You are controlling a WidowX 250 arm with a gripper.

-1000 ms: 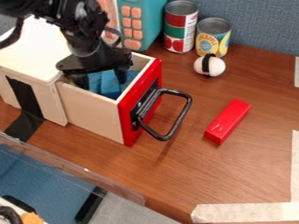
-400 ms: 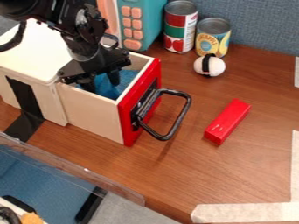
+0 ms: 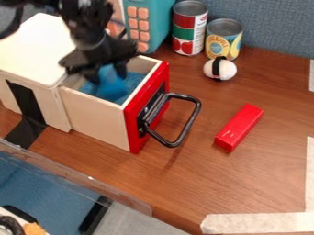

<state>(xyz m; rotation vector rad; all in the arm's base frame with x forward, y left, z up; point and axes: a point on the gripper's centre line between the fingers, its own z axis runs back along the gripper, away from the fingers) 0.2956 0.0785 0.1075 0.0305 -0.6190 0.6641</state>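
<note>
Over the pulled-out drawer (image 3: 95,112) of a white box, the black gripper (image 3: 107,77) hangs at the upper left. Between its fingers it grips a blue object (image 3: 111,86), whose lower part is down inside the drawer's walls. Blue material (image 3: 131,82) lines the drawer floor around it. The drawer has a red front (image 3: 133,133) with a black loop handle (image 3: 191,120).
Right of the drawer lies a red block (image 3: 239,127) on the wooden table (image 3: 202,179). Behind it are a white ball with a black band (image 3: 227,70), two cans (image 3: 189,30) (image 3: 224,39) and a teal toy with orange buttons (image 3: 158,20).
The fingers have come closer together around the blue object. Since then the gripper has risen a little, and the blue object has come up with it. The drawer has stayed put.
</note>
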